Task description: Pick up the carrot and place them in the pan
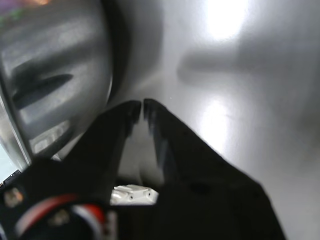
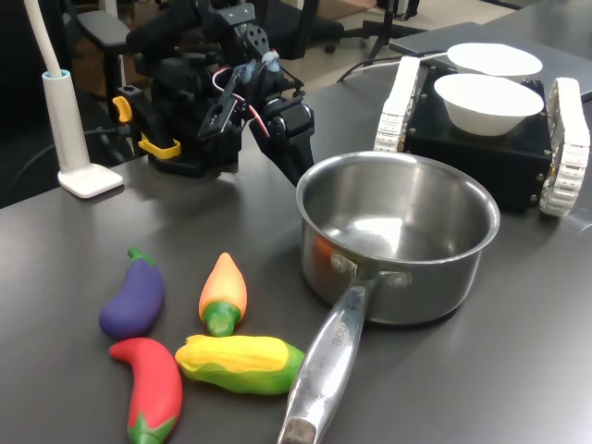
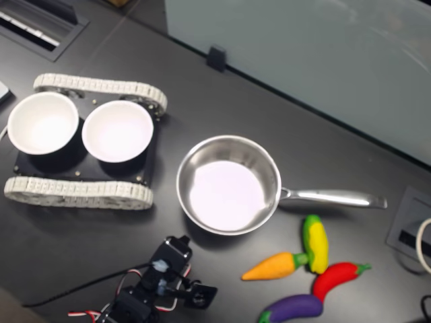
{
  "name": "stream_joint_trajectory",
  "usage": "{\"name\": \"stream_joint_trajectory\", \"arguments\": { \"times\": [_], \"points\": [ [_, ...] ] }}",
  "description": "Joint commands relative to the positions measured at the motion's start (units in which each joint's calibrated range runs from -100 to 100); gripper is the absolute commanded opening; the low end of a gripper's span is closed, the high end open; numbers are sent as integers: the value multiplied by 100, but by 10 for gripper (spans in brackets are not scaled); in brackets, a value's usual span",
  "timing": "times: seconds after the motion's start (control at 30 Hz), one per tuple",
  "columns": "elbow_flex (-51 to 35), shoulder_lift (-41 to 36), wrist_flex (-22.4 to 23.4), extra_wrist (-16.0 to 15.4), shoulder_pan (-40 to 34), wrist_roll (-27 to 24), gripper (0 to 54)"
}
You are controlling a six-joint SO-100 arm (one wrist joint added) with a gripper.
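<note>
While the carrot lies untouched on the dark desk, the tool hangs low beside the pan, well apart from the vegetables. In the wrist view the tool's two black tips nearly meet with only a thin slit between them and nothing held, so it is closed and empty. The carrot sits near the pan's handle, with its green stem end almost touching the corn, beside an eggplant and a chili. It looks like a light, smooth toy, probably a little slippery; I judge the plump middle the best place to grip, across its width, since the pointed tip would likely slide out. The first exterior view shows the arm's height and the pan's depth from the side. The second exterior view looks straight down, showing the pan empty, the carrot pointing away from the corn, and two white bowls on a tracked base. Only the wrist view shows the tips clearly; it shows the pan's wall close by but no vegetables.
</note>
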Motion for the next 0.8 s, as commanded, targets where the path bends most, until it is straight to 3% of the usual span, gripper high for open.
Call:
{"name": "stream_joint_trajectory", "arguments": {
  "times": [0.0, 0.77],
  "points": [
    [-101, -75, -177, -15, -34, 63, 2],
    [-101, -75, -177, -15, -34, 68, 2]
  ]
}}
